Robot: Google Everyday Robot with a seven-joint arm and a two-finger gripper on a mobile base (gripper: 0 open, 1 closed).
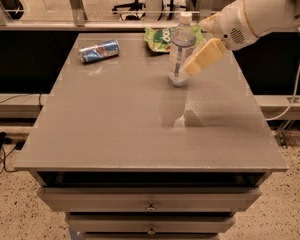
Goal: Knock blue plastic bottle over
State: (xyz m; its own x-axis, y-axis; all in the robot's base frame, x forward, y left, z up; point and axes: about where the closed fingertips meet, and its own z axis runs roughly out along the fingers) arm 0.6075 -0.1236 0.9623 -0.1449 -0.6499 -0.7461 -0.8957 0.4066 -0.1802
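The blue plastic bottle (181,49) stands upright on the grey table (115,129), toward the back right of the middle. It is clear and bluish, with a white cap and a pale label. My gripper (194,66) comes in from the upper right on a white arm, and its cream-coloured tip is in front of the bottle's right side at about label height, overlapping it in the view.
A blue-and-silver drink can (99,51) lies on its side at the back left. A green snack bag (160,37) lies at the back behind the bottle. Drawers (150,204) sit under the table front. Cables run along the floor at left and right.
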